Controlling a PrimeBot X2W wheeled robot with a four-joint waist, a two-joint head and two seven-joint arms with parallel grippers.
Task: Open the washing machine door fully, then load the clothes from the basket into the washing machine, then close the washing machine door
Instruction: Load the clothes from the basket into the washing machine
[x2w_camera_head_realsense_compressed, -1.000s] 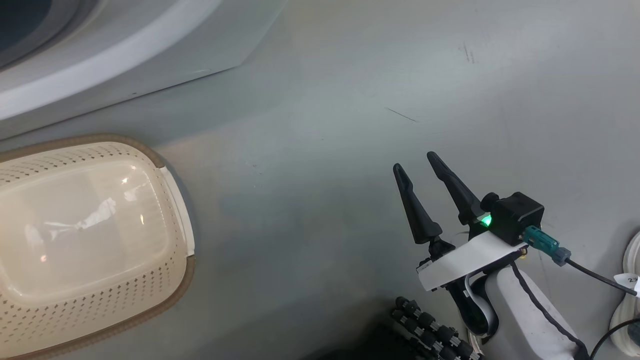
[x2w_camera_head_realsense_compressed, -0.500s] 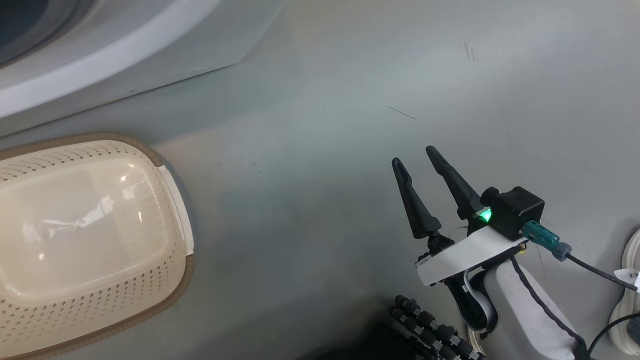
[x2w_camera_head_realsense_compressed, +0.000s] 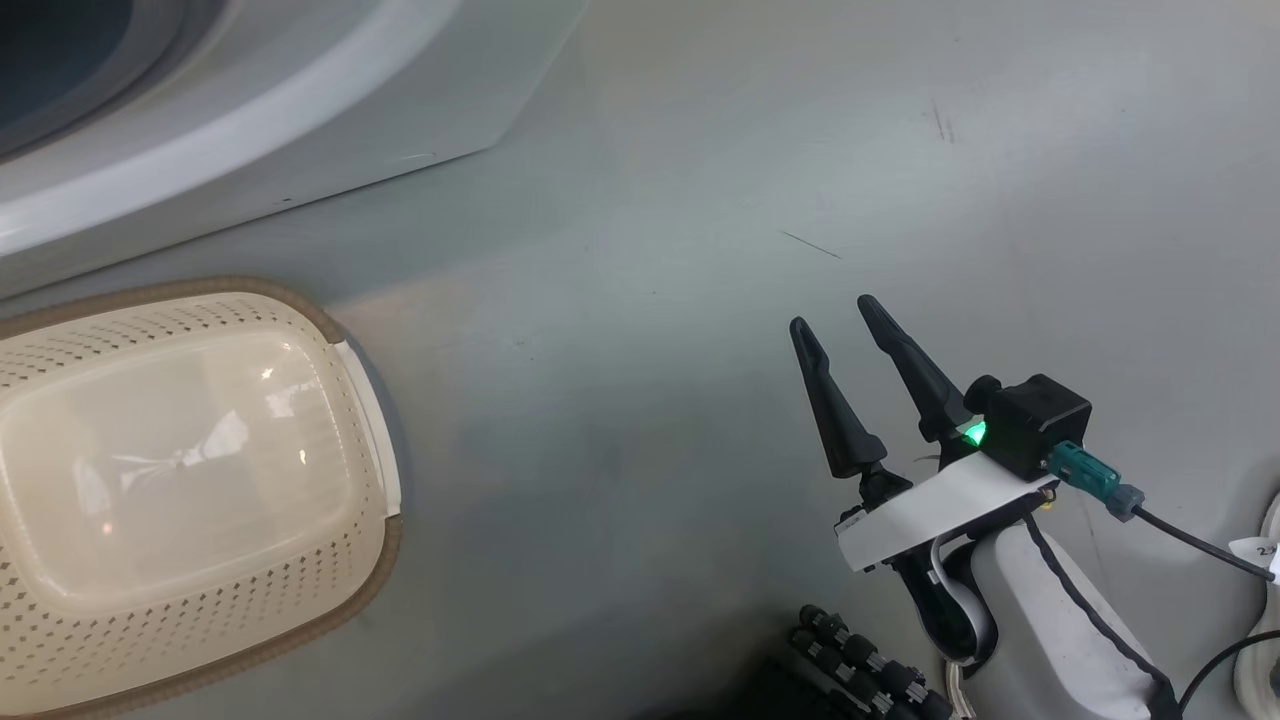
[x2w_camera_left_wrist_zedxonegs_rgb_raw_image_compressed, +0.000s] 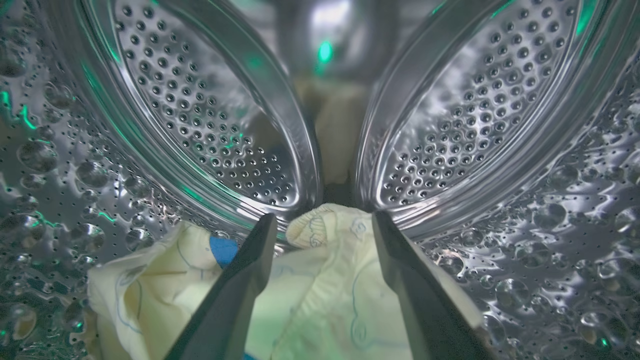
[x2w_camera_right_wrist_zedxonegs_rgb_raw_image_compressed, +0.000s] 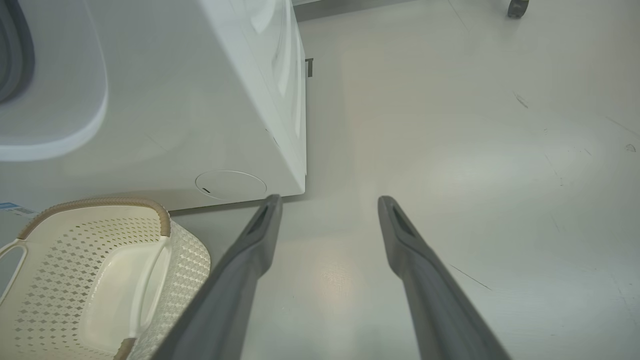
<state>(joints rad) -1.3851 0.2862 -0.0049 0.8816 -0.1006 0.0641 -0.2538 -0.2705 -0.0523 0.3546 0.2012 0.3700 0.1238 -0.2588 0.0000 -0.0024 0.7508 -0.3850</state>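
Note:
My left gripper (x2w_camera_left_wrist_zedxonegs_rgb_raw_image_compressed: 324, 216) is open inside the washing machine's perforated steel drum (x2w_camera_left_wrist_zedxonegs_rgb_raw_image_compressed: 210, 115). Its fingers straddle the cream-yellow clothes (x2w_camera_left_wrist_zedxonegs_rgb_raw_image_compressed: 310, 295), which lie on the drum floor. The basket (x2w_camera_head_realsense_compressed: 300, 590) stands on the floor at lower left with nothing in it, and its rim (x2w_camera_right_wrist_zedxonegs_rgb_raw_image_compressed: 100, 202) reaches almost to the white washing machine (x2w_camera_right_wrist_zedxonegs_rgb_raw_image_compressed: 200, 100). Well to the basket's right, my right gripper (x2w_camera_head_realsense_compressed: 831, 314) hovers open over bare floor, its fingers (x2w_camera_right_wrist_zedxonegs_rgb_raw_image_compressed: 235, 280) holding nothing. A white curved panel (x2w_camera_right_wrist_zedxonegs_rgb_raw_image_compressed: 60, 100) juts from the machine's front. I cannot tell whether it is the door.
Grey floor (x2w_camera_head_realsense_compressed: 650, 300) stretches between the basket and my right arm. A black ribbed cable bundle (x2w_camera_head_realsense_compressed: 860, 670) lies at the bottom, and a dark cable (x2w_camera_head_realsense_compressed: 1190, 540) runs to the right edge. A caster wheel (x2w_camera_right_wrist_zedxonegs_rgb_raw_image_compressed: 517, 7) shows at the far top right.
The head camera has shifted a little, sliding the basket and machine down and to the right in the picture. My right gripper has risen slightly and stays open.

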